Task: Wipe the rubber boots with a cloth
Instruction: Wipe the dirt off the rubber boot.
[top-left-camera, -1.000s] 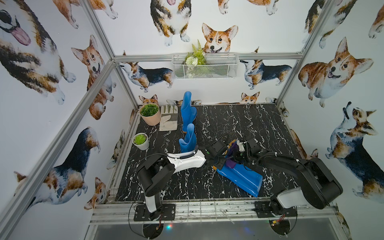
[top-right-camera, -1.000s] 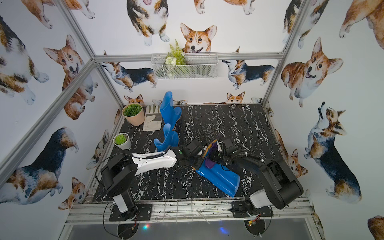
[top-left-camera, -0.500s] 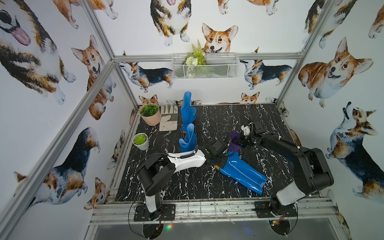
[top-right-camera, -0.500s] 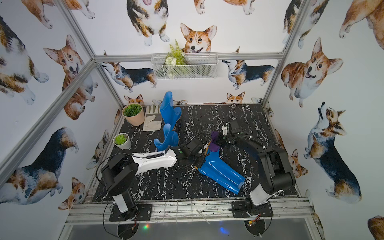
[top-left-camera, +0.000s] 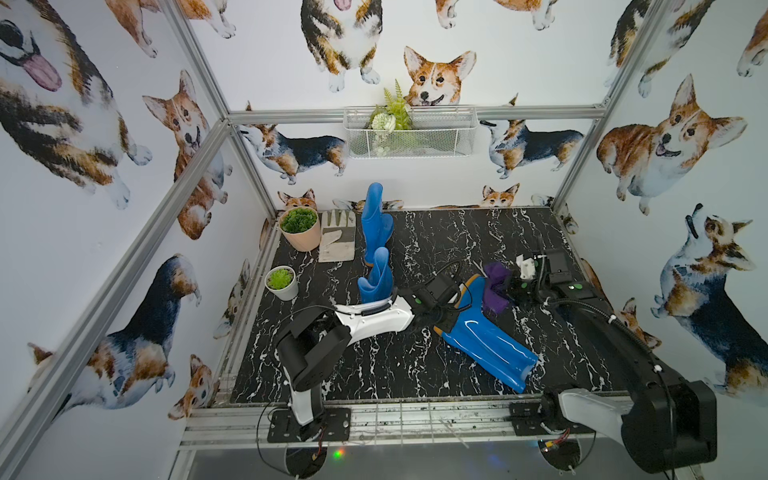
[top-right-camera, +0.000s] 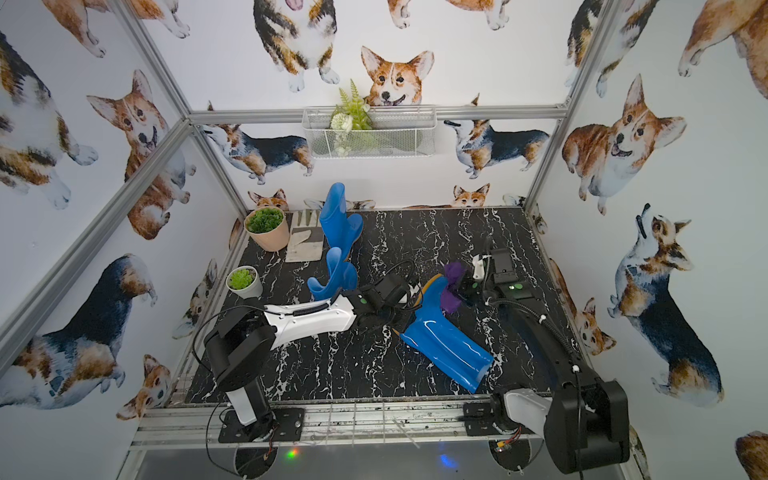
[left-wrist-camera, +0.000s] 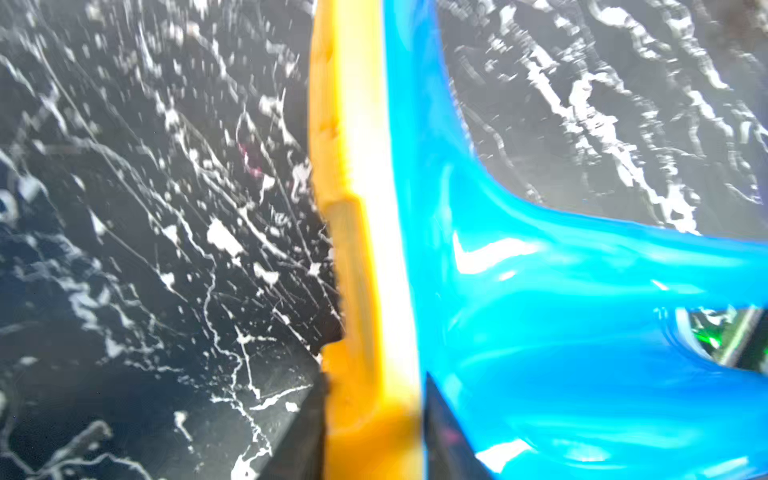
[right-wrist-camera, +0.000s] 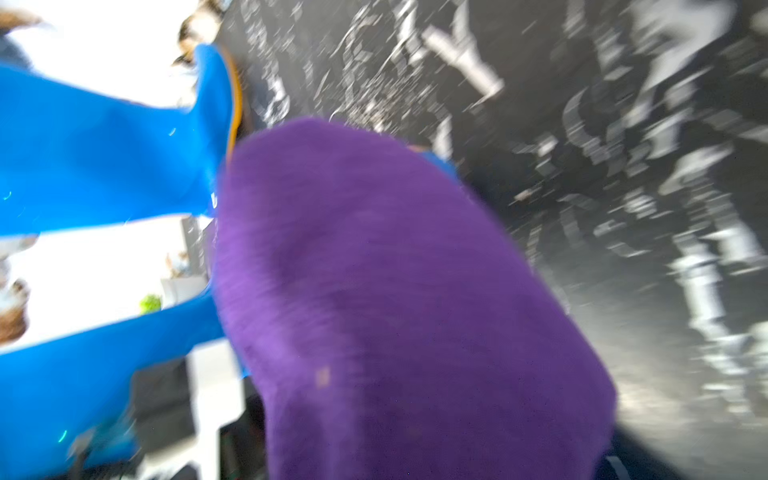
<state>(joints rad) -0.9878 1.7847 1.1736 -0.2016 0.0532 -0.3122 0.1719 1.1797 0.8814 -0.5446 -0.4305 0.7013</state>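
Black marbled tabletop (top-left-camera: 415, 374), corgi-papered walls on three sides.

Top views: the far standing boot (top-left-camera: 374, 220) and the nearer standing boot (top-left-camera: 376, 276) are upright at far left-centre, one in front of the other. The lying boot (top-left-camera: 486, 336) is on its side mid-table, shaft pointing near-right. The left gripper (top-left-camera: 440, 318) sits at its heel, on the left. The right gripper (top-left-camera: 513, 287) reaches from the right, clamped on the cloth (top-left-camera: 495, 286), which is bunched against the boot's foot. Both top views show this layout.

Left wrist: the orange sole (left-wrist-camera: 365, 249) runs between two dark finger shapes at the frame edge. Whether they pinch it or stand clear, cannot tell.

Right wrist: purple cloth (right-wrist-camera: 395, 311) fills a blurred frame and hides the jaws.

Judgement: the wipe of the lying boot's foot is the step in hand. The next move calls for dragging the cloth along the glossy shaft toward near-right with light pressure. The heel must be steadied, or the boot will likely slide.
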